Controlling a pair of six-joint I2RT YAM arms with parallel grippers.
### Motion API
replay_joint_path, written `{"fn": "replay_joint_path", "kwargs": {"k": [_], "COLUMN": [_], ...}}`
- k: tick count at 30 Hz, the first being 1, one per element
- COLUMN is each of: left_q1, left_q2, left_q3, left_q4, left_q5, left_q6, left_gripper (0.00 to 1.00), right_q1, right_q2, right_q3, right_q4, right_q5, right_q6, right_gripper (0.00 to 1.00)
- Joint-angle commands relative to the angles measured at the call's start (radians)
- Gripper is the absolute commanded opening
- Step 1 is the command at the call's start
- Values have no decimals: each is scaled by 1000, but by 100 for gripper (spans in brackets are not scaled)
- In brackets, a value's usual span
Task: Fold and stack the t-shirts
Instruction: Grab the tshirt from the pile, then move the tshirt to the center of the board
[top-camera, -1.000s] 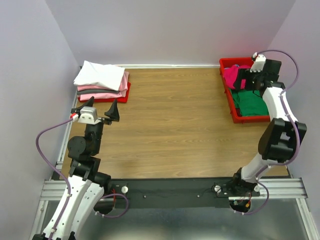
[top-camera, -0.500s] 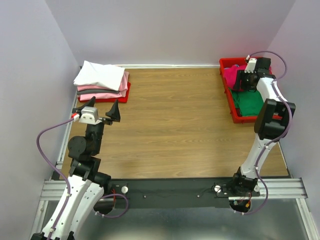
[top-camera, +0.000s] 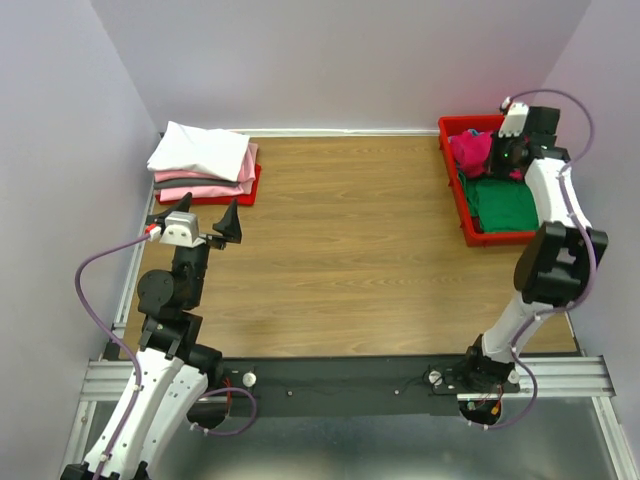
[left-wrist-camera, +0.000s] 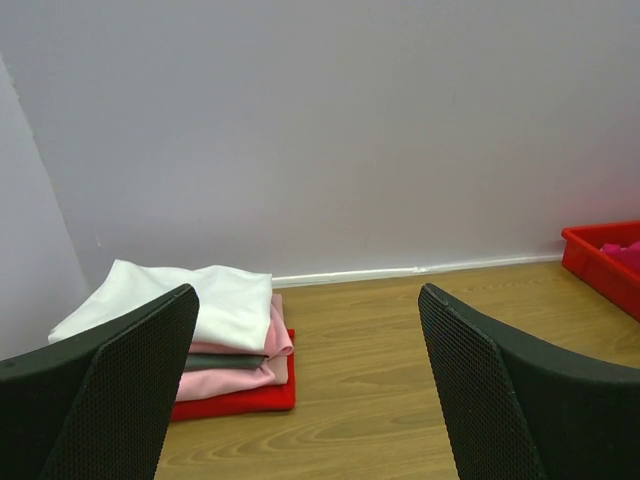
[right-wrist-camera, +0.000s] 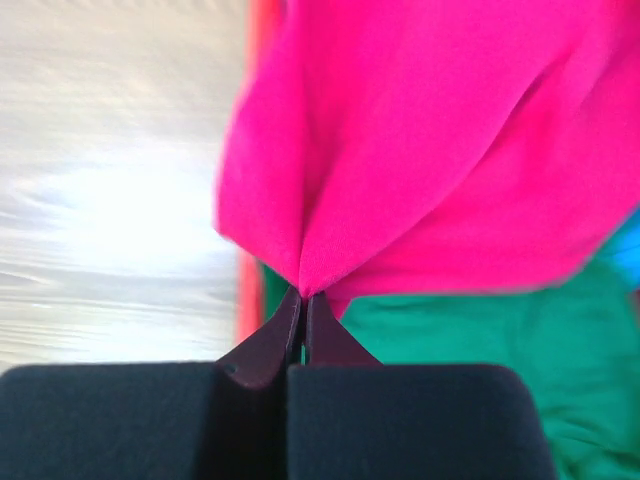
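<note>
The crimson-pink t-shirt lies in the red tray at about two o'clock on the table in the overhead view. It sits at the tray's far end, beside and partly over a green t-shirt. The right gripper has its jaws pressed together on a small pinch of the crimson-pink cloth, which fans out from the fingertips in a tented fold. The step in hand is judged to be drawing this shirt out of the tray for folding. It should go best with a straight upward lift until the hem clears the tray wall, then a slow carry toward the table's centre. The pinch is narrow, so the green shirt should be watched for dragging along. The left gripper hovers at nine o'clock with its jaws wide apart and holding nothing. It faces the folded stack of white, pale pink and grey shirts at ten o'clock. Compared with one second earlier, the right jaws have gone from fully apart to closed. The wrist dipped toward the cloth and has come back up, and the crimson-pink fabric is now gathered into a peak. The left arm and the stack are unchanged.
</note>
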Motion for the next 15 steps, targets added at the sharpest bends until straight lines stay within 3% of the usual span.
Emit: {"fn": "replay_joint_path", "kwargs": {"k": [1, 9, 15], "left_q1": [-7, -8, -8], "left_q2": [0, -1, -4], "left_q3": [-6, -6, -9], "left_q4": [24, 21, 21], "left_q5": [-9, -5, 5], "left_q6": [10, 10, 10], "left_gripper": [98, 98, 98], "right_q1": [32, 171, 208], "right_q2": [-240, -402, -422], "right_q3": [38, 244, 336], "right_q4": [-31, -136, -141], "right_q5": [-101, -463, -724], "right_q6": [-29, -126, -36], "right_gripper": [0, 0, 0]}}
